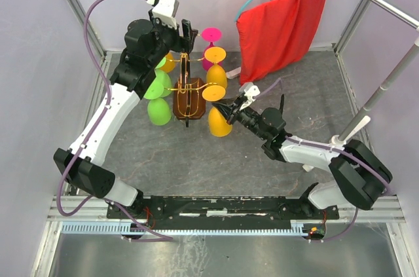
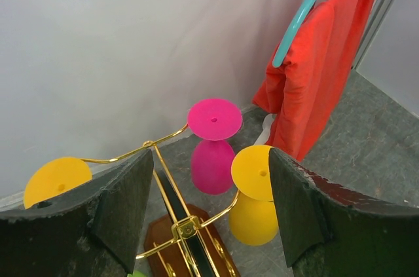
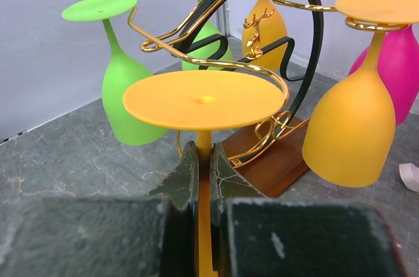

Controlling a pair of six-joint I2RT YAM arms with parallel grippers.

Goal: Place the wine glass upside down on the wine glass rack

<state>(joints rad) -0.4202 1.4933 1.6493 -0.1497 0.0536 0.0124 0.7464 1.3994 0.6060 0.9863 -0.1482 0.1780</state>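
Right end effector (image 3: 204, 162) pinching inverted wine glass (image 3: 204, 99) stem, foot beside wine glass rack (image 3: 278, 162), left end effector (image 2: 211, 159) spread

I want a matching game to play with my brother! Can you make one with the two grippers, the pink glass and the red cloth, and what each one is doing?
Column one:
1. right gripper
2. left gripper
3. pink wine glass
4. red cloth

Column two:
A. hanging at the back right
B. open, above the wine glass rack
C. shut on the stem of the orange wine glass
D. upside down, foot on top

Pairs: 1-C, 2-B, 3-D, 4-A
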